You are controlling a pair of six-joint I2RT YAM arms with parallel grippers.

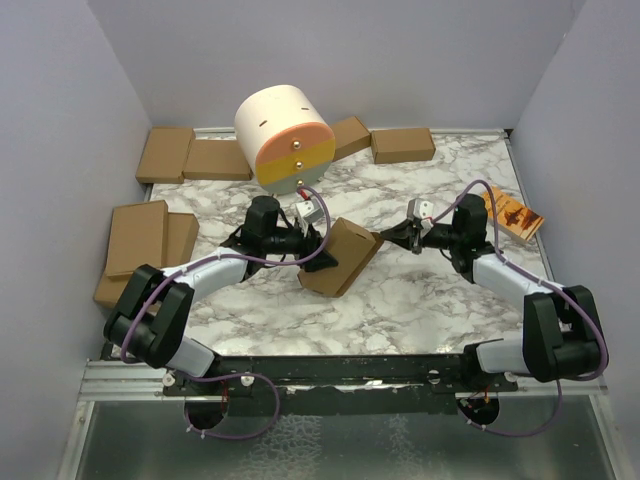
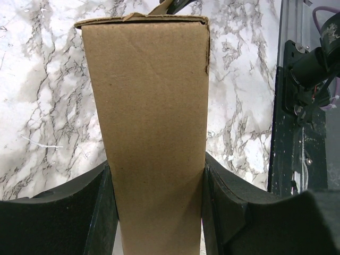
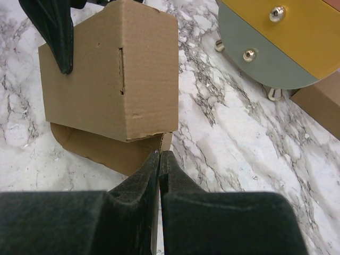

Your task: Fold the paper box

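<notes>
So the paper box [image 1: 340, 256] sits mid-way across the marble surface [image 1: 420, 295], right between the two arms, and it looks folded up into a box shape already. The left fingers [image 2: 85, 212] are clamped on it, one on each side wall, with the cardboard filling the gap between them. One loose rounded flap [image 3: 101, 151] sticks out under the box on the right arm's side. The right fingers [image 3: 180, 186] are pressed together, tips right at the edge of that flap; honestly can't tell if any cardboard is pinched in there. At the back there's a white drum thing [image 1: 285, 135] with an orange and yellow face, spare brown boxes [image 1: 165, 155] along the back and left, and an orange booklet [image 1: 512, 213] off to the right.
</notes>
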